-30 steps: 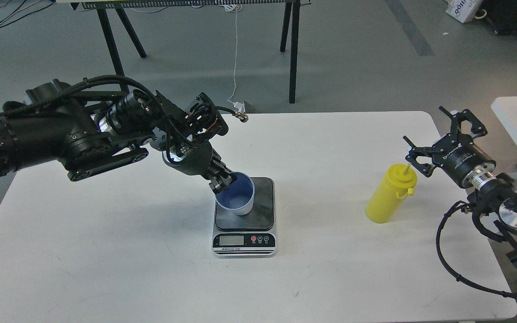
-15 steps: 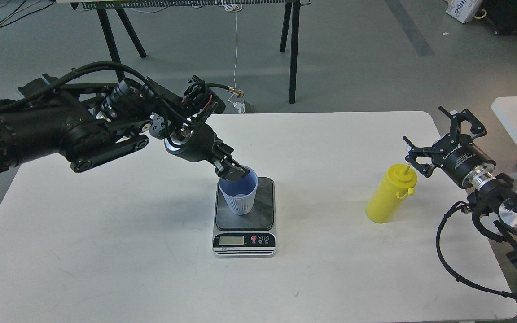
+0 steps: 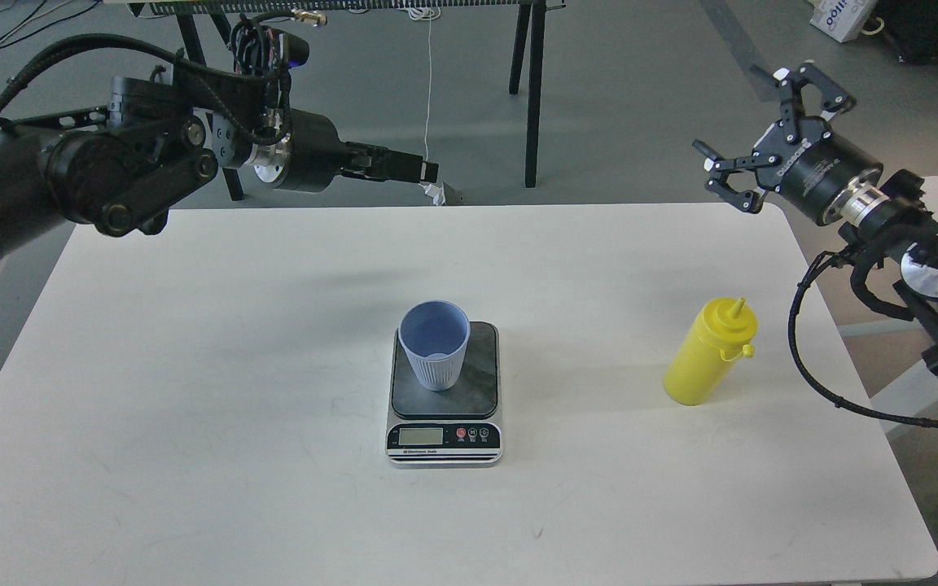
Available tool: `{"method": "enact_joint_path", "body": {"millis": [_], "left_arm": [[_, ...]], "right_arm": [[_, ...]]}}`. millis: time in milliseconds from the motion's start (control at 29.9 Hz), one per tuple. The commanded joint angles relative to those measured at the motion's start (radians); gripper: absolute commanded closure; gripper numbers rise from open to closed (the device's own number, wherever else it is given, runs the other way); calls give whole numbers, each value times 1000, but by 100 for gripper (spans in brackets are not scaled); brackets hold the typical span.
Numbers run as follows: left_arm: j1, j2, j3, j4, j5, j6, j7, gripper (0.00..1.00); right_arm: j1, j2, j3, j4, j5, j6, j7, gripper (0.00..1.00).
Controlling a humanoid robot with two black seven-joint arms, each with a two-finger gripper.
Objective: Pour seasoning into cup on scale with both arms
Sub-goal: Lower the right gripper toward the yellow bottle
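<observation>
Yellow seasoning bottle [image 3: 707,353] upright on desk [image 3: 192,423], right of scale [image 3: 444,391], well apart from it. Blue cup [image 3: 434,343] upright on scale platform, looks empty. Our right claw [image 3: 750,134] spread open, empty, above and behind bottle. Our left claw [image 3: 416,169] far behind scale, fingers pressed together, empty. We judge bottle light, squeezable plastic, likely smooth; best grip mid-body, below domed cap, gently.

Cup [image 3: 435,355]: ribbed matt light-blue plastic. Squeeze bottle [image 3: 708,352], 3 o'clock of the cup: smooth yellow plastic, slight sheen. Scale [image 3: 444,392]: dark glossy platform, silver-black front. Table [image 3: 192,391]: matt white, faintly scuffed. Arms: black, silver metal rings.
</observation>
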Motion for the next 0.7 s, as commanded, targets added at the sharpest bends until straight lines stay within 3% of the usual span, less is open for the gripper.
{"method": "enact_joint_path", "body": {"millis": [0,67,167,268,502,669], "left_arm": [[11,28,-1,1,-65,0,0,3],[17,38,-2,8,-98,0,0,2],[37,43,-5,27,-147,0,0,2],[56,42,-4,39,-158,0,0,2],[85,38,-5,40,-160,0,0,2],[85,40,-5,42,-160,0,0,2]], "right_arm": [[-17,-54,41,41,248,0,-16,1],[-55,-82,44,57,437,0,-34,1],[-147,-123,49,66,707,0,-97,1],[-277,-168,50,124,860,0,-144,1],[-590,-254,101,311,1017,0,-177,1],[-748,-261,170,363,1022,0,-198,1]]}}
